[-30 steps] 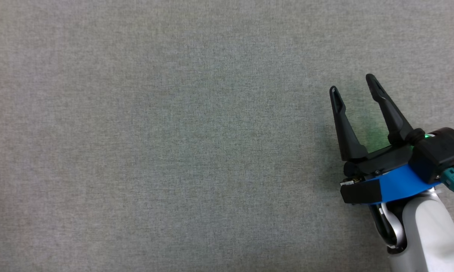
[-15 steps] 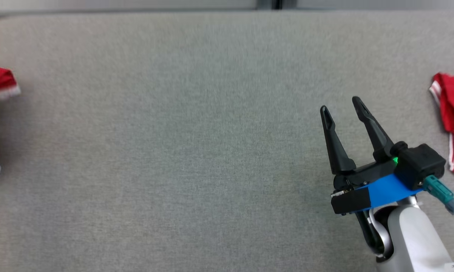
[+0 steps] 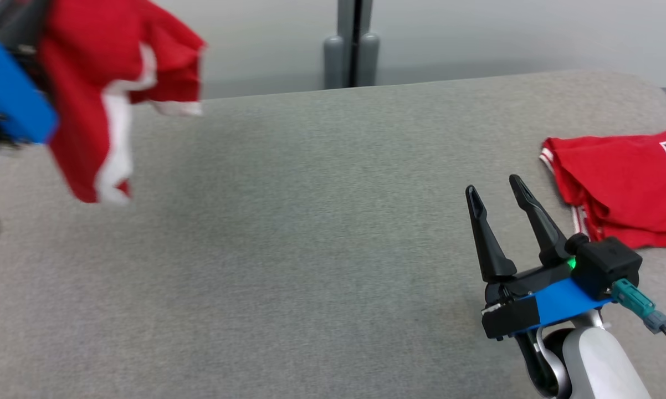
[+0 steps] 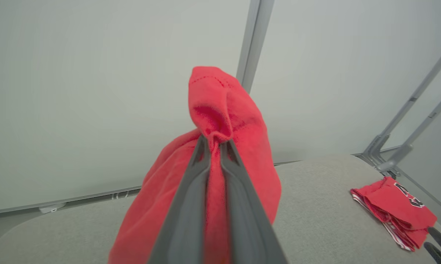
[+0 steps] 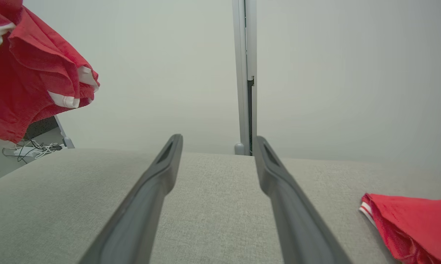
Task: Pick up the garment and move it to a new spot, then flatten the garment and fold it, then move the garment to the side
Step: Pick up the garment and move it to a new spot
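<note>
Your left pincer (image 4: 214, 141) is clamped on the red garment (image 3: 103, 77): white-trimmed, bunched, hanging above the desk's (image 3: 311, 233) far-left corner. Right pincer (image 3: 493, 187) spread wide, empty, near right. Folded red jersey (image 3: 615, 183) lies on desk, far right.

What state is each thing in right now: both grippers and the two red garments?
left gripper: shut on the hanging red garment, raised above the table.
hanging red garment: bunched, dangling in the air from the left gripper.
right gripper: open, empty, over the table.
folded red garment: lying folded on the table at the robot's right, no gripper on it.
</note>
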